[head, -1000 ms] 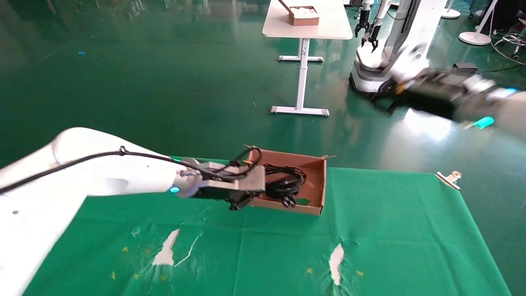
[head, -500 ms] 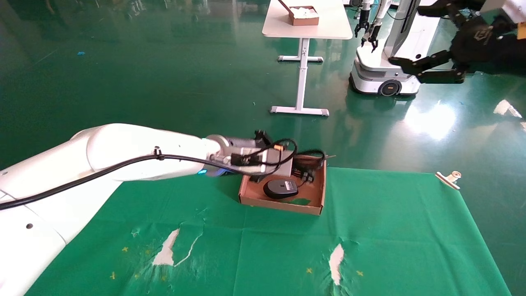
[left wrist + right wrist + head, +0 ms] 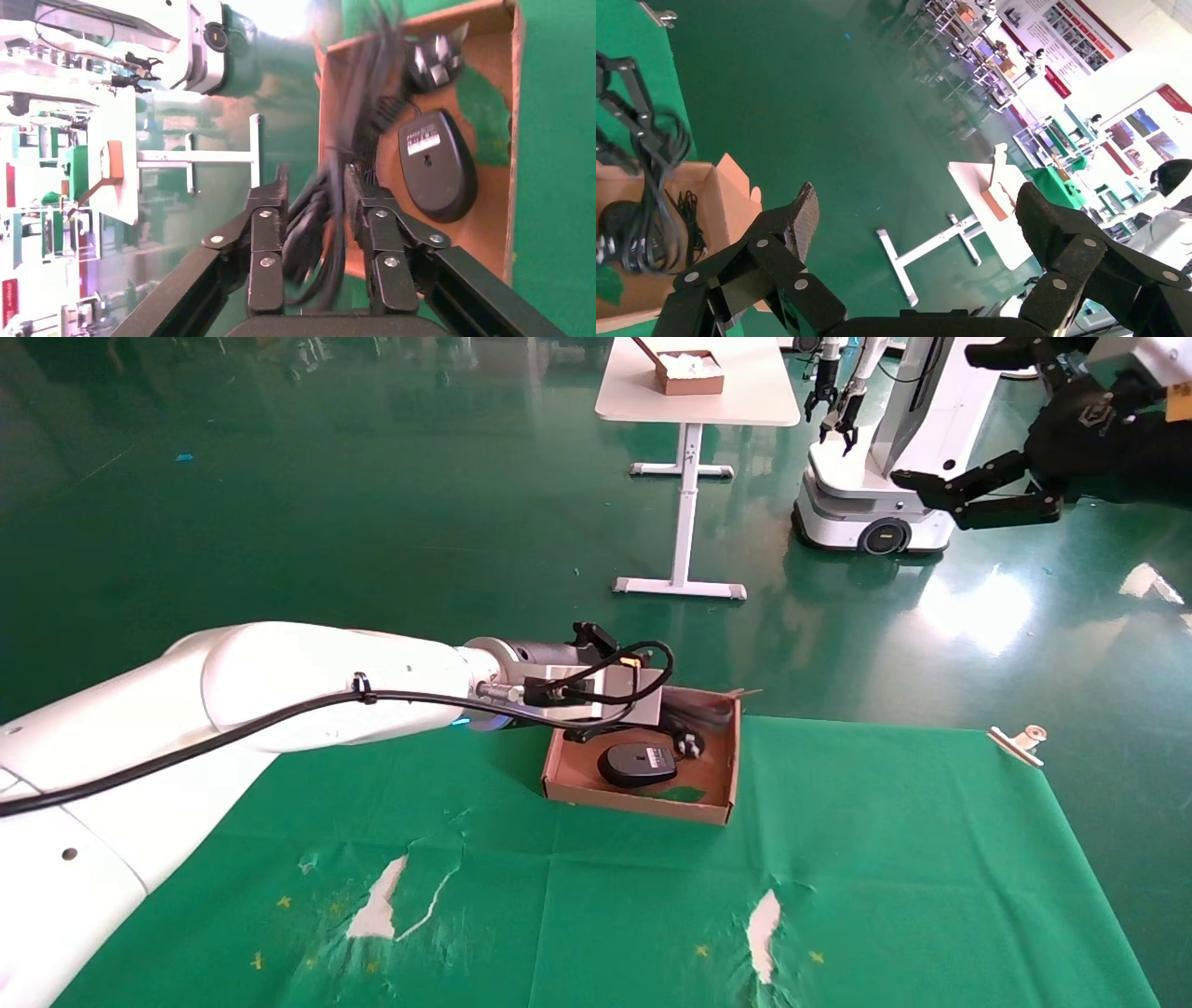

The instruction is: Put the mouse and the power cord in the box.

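I stand in a large robotics lab or demo hall. A glossy green floor (image 3: 372, 505) runs all around my work table, which is draped in a torn green cloth (image 3: 838, 859). Beyond that table stands a white height-adjustable desk (image 3: 697, 393), and just beside the desk another wheeled white robot (image 3: 866, 495). Past the desk, my right wrist view shows poster boards (image 3: 1074, 42) and rows of workstations.

No legible text anywhere.
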### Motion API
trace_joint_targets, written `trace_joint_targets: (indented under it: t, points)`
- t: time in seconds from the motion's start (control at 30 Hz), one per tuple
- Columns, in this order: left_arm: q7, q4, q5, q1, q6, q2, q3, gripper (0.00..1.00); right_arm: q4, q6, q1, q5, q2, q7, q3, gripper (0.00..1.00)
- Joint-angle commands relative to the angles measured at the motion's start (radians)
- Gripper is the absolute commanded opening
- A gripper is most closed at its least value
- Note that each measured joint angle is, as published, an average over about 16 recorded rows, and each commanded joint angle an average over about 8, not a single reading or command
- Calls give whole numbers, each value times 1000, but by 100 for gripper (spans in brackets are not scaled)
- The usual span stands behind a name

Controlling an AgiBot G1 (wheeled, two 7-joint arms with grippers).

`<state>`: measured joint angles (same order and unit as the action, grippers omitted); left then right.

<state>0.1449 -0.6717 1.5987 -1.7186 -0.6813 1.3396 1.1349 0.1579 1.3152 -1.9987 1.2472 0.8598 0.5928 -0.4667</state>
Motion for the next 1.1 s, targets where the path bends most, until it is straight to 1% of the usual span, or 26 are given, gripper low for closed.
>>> trace_joint_targets:
  t: [0.03, 1.1]
  points:
    - [-4, -7, -11, 8, -11, -9, -12, 100, 2, -1, 2, -1, 0, -2, 0, 100]
    - [-192, -354, -502, 372, -471, -421, -495, 100, 617, 98, 507, -283, -136, -428, 103, 100]
